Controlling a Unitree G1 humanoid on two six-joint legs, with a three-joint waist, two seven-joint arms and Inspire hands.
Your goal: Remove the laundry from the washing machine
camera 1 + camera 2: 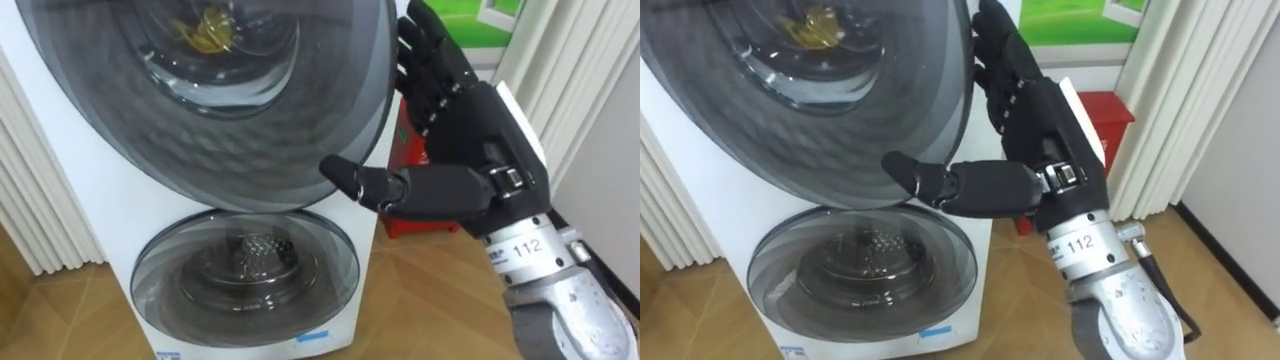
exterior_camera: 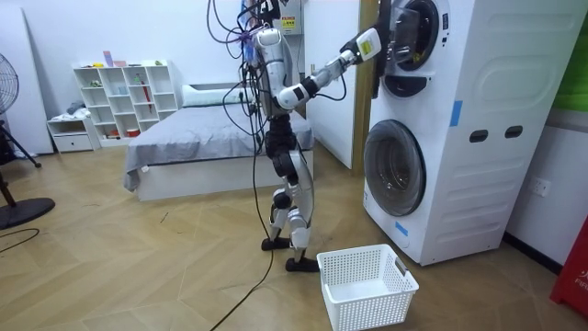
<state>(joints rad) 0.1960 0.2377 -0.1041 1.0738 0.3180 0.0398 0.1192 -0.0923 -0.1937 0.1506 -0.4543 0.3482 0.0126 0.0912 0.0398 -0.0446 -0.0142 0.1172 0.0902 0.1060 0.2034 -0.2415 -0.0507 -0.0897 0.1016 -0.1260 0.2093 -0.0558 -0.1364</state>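
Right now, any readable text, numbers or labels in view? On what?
"112": on the wrist of the right hand.
Blue sticker, low on the washing machine front: too blurred to read.
Side sticker in the room view: too small to read.

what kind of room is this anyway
Most likely a bedroom with a laundry corner: a bed and white shelf unit stand at the back, while a stacked washing machine with two round doors and a white laundry basket sit on the wooden floor.
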